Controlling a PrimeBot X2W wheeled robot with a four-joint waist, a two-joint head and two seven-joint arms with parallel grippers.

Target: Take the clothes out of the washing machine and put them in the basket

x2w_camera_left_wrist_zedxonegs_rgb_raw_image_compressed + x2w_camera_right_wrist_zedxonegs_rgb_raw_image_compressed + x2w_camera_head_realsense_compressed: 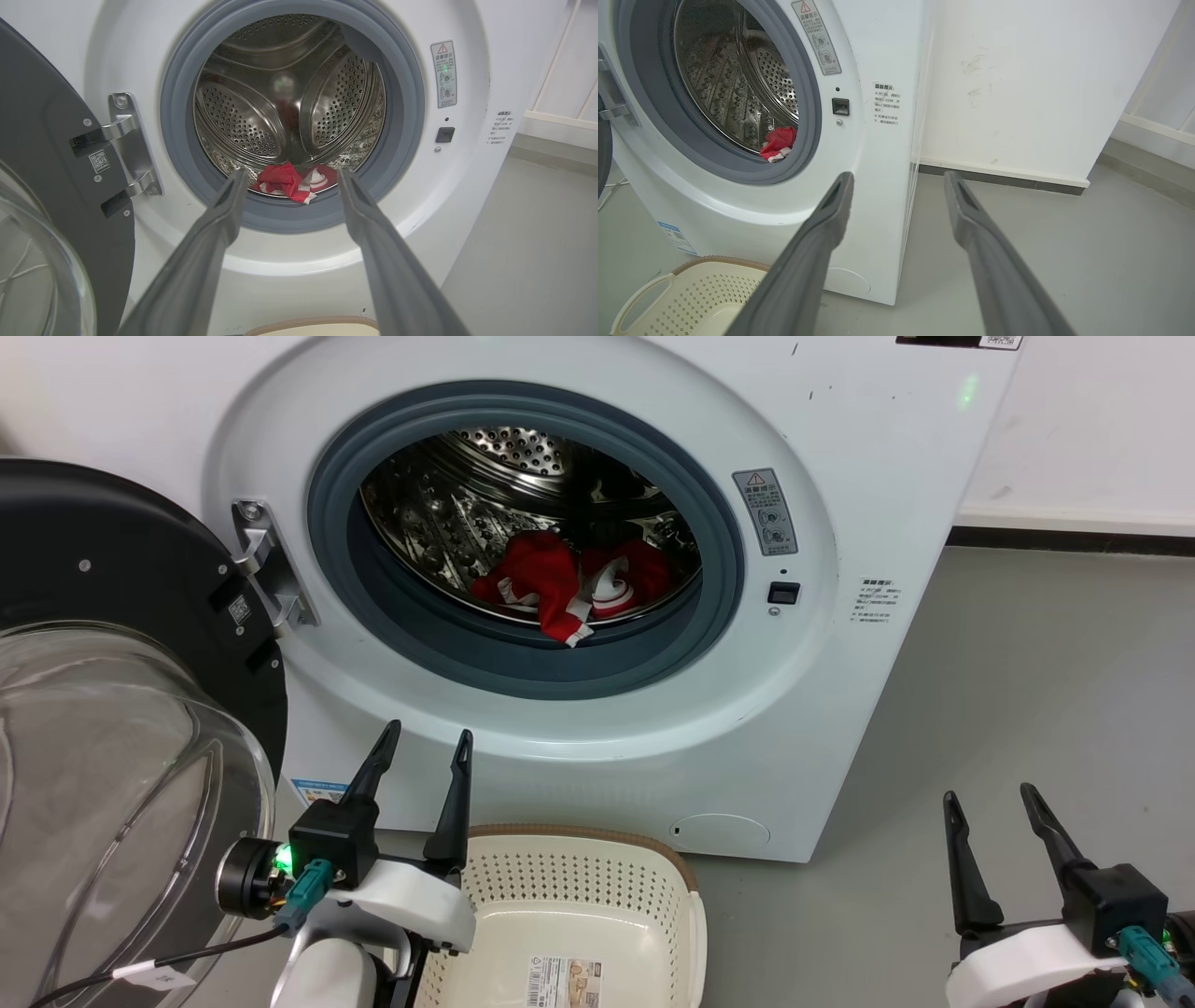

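The washing machine point(840, 709) stands with its door point(112, 569) swung wide to the left, so the round mouth is fully open. The clothes point(551, 583) lie in a red heap at the bottom front of the drum point(439, 523), and one red-and-white end hangs over the drum's lip onto the grey rubber ring point(523, 663). The left gripper point(428, 730) is outside the machine, below the mouth and in front of the white panel, its two fingers spread apart with nothing between them. In the left wrist view they frame the heap, with free space from the tips to the ring. The basket point(579, 833) sits on the floor point(1027, 709) just beside the foot of the machine (its far brown rim nearest the panel), under the left wrist, its pale bottom showing. The right gripper point(988, 793) hangs off the machine's right corner over bare floor, fingers likewise spread and holding nothing, the wall point(1017, 70) well beyond
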